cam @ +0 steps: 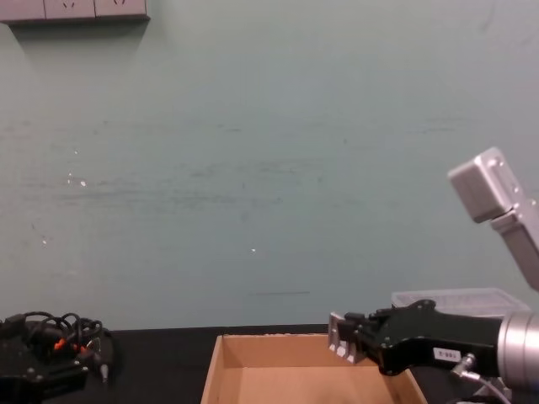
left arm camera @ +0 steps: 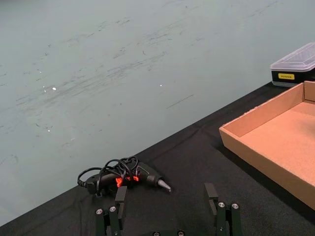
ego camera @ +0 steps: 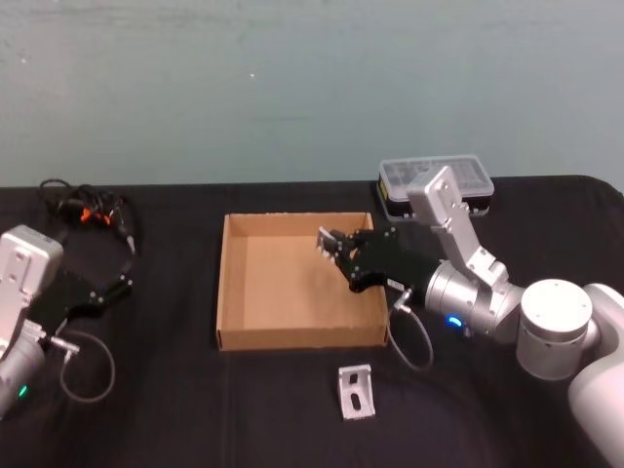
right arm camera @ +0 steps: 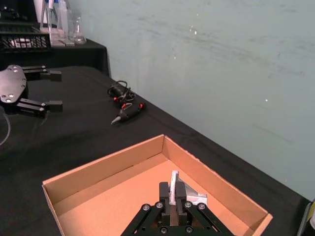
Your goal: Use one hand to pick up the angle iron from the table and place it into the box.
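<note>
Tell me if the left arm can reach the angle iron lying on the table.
Probably yes: the left end effector is open and bare table lies between it and the angle iron.

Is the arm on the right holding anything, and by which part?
Yes: the right gripper holds a metal angle iron above the box, pinched by one flange. The left gripper is open, holding nothing.

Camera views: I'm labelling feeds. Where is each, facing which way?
Head: high, looking down on the table; left gripper and right gripper show.
Chest: low, facing the wall across the box; right gripper enters from right.
Left wrist: on the parked arm, looking past its open gripper at a cable tangle.
Right wrist: above the box, looking over the angle iron it grips.
Shared: both wrist views show box, cable tangle.
</note>
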You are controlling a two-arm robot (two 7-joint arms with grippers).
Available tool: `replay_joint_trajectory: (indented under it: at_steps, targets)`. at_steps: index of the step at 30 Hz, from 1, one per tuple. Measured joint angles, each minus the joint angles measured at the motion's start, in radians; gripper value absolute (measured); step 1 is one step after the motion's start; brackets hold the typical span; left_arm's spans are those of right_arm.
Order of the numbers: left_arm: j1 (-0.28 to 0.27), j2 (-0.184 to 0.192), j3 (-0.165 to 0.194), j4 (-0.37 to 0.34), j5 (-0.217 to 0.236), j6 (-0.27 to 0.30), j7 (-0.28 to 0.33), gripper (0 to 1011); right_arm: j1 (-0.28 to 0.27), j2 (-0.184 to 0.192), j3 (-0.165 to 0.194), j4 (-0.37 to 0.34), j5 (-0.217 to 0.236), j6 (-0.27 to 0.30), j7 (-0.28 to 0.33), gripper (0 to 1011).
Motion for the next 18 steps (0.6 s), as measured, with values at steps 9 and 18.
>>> replay_joint_trajectory:
  at_steps: [9,18]
  targets:
    - [0.000,0.000,0.000,0.000,0.000,0.000,0.000,1000,0.039,-0.024,-0.025,0.078,-0.003,0.001,0.012,79]
    - [0.000,0.000,0.000,0.000,0.000,0.000,0.000,1000,0.048,-0.031,-0.031,0.096,-0.005,0.005,0.012,79]
